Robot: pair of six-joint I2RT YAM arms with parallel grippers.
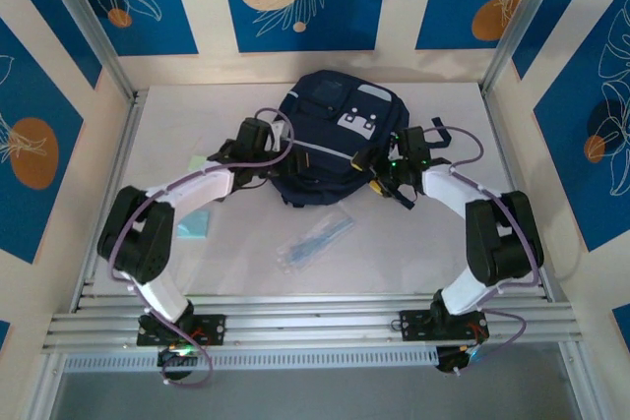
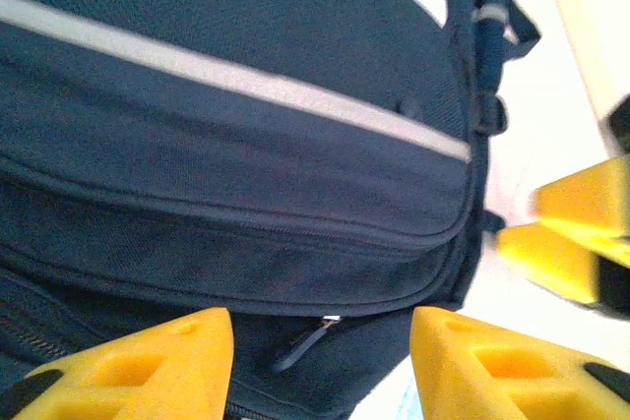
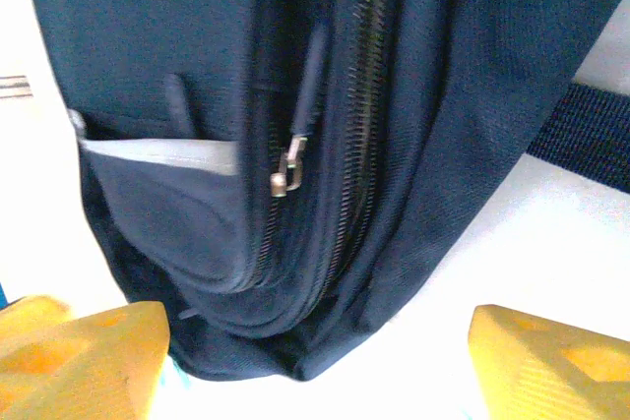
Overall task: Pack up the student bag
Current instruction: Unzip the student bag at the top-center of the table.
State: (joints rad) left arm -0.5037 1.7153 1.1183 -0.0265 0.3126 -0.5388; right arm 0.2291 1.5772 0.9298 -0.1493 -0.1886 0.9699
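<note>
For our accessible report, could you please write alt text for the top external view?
A dark navy student bag lies at the far middle of a white table, the left hand and right hand at its two sides. A clear plastic packet and a light blue sheet lie nearer the arm bases.

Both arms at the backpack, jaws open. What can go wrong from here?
1. The dark navy fabric backpack looks zipped; its small metal zipper pull may slip from the blunt right gripper.
2. The left gripper sits close beside it: collision risk.
3. Tugging may drag the soft backpack onto the clear plastic packet.
</note>
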